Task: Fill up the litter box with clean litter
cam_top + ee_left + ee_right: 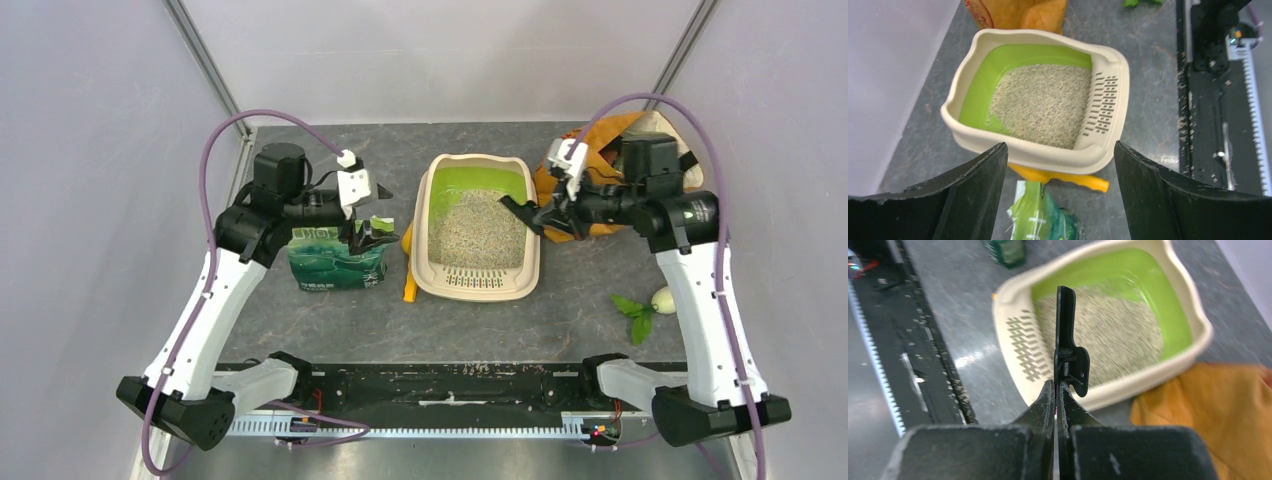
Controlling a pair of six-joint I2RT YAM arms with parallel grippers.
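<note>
The litter box lies mid-table, beige rim, lime-green inside, slotted grate toward the arms. Clean litter covers most of its floor, and it shows as sandy granules in the left wrist view. My left gripper hangs open over the torn top of the green printed bag, its fingers wide apart around nothing. At the box's right rim my right gripper is shut on a thin black spring clip, which pokes out over the litter.
An orange fabric bag slumps behind and right of the box. An orange strip sticks out from under the box's left side. A green leaf and a small white object lie at the right. Black base rail runs along the near edge.
</note>
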